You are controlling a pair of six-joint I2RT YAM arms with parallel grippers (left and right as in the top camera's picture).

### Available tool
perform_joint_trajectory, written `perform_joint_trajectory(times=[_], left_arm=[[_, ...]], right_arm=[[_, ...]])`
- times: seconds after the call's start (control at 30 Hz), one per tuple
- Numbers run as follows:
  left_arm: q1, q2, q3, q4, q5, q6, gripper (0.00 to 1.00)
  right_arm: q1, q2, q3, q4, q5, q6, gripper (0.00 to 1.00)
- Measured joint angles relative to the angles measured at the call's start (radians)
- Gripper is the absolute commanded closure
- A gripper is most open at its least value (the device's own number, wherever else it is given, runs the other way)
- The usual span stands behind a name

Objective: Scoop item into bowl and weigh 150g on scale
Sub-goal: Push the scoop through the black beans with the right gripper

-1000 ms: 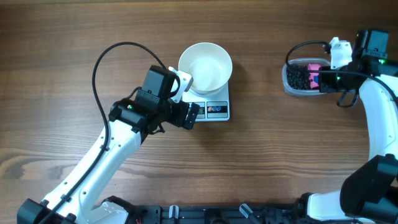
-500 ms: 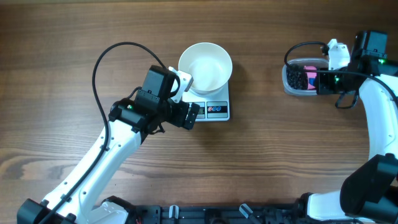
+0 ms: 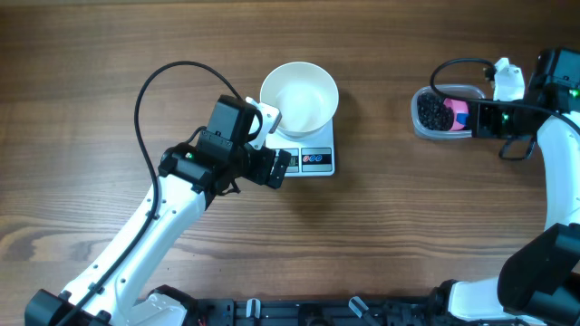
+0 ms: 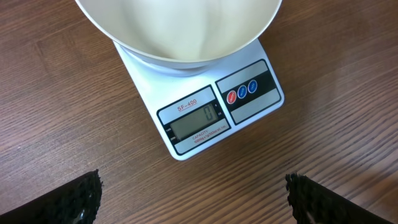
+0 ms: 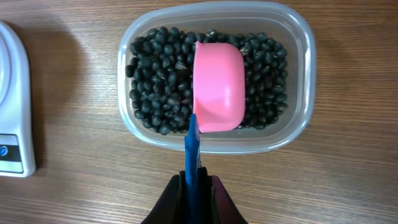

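The white bowl [image 3: 299,98] stands empty on the white scale [image 3: 313,158], whose display [image 4: 198,119] reads 0. My left gripper [image 3: 281,169] hovers open over the wood just in front of the scale's display edge, holding nothing; its fingertips [image 4: 81,199] show at the bottom corners of the left wrist view. At the far right, my right gripper [image 5: 194,180] is shut on the blue handle of a pink scoop [image 5: 217,87]. The scoop lies over the black beans [image 5: 158,81] in the clear tub [image 5: 298,118]; no beans show on its pink surface.
The tub [image 3: 419,127] sits on the wooden table to the right of the scale, with bare wood between them. A black cable loops above the left arm [image 3: 163,77]. The scale's corner [image 5: 12,124] shows at the left of the right wrist view.
My right arm has turned a little with the scoop, which stays over the beans in the tub. The left arm, bowl and scale have not moved.
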Motion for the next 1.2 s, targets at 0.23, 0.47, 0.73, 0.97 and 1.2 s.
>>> perform_joint_trajectory(times=[0.23, 0.47, 0.73, 0.97, 1.2], left_arm=[[0.0, 0.0, 0.0, 0.0, 0.0, 0.0, 0.0], [0.0, 0.0, 0.0, 0.0, 0.0, 0.0, 0.0], [0.0, 0.0, 0.0, 0.0, 0.0, 0.0, 0.0], [0.0, 0.0, 0.0, 0.0, 0.0, 0.003, 0.0], [0.0, 0.0, 0.0, 0.0, 0.0, 0.003, 0.0]], right_arm=[[0.0, 0.004, 0.0, -0.005, -0.058, 0.016, 0.96], [0.0, 0.007, 0.0, -0.003, -0.089, 0.09, 0.96], [0.0, 0.009, 0.0, -0.001, -0.091, 0.109, 0.96], [0.0, 0.009, 0.0, 0.029, -0.092, 0.122, 0.96], [0.0, 0.011, 0.0, -0.005, -0.101, 0.133, 0.96]])
